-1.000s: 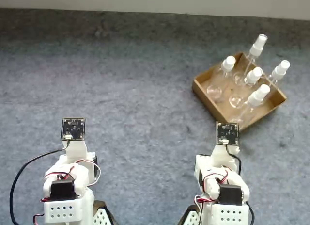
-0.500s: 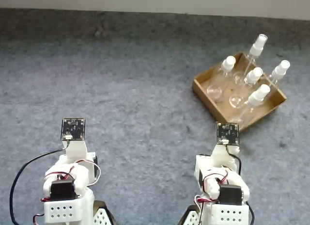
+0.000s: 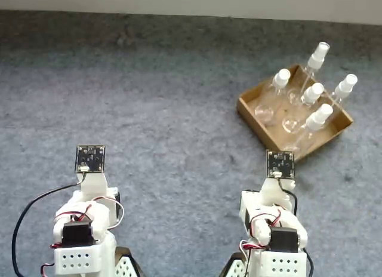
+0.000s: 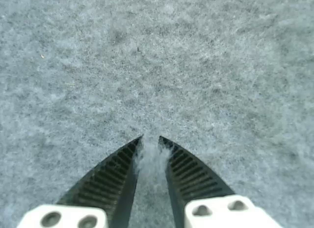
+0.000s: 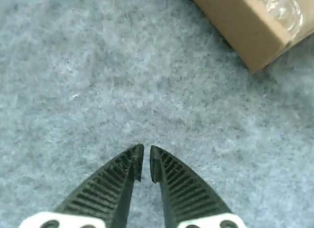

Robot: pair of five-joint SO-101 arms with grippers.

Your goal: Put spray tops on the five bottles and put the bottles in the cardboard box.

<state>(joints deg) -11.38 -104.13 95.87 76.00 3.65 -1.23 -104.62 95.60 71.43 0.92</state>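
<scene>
High view: five spray-topped bottles occupy one cardboard box.

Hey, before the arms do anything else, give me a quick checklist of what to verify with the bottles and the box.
1. All five bottles inside the cardboard box: ok.
2. Spray tops on all five: ok.
3. Tops seated tightly: cannot tell.
4. Left end effector empty: ok.
5. Right end effector empty and apart from the box: ok.
</scene>
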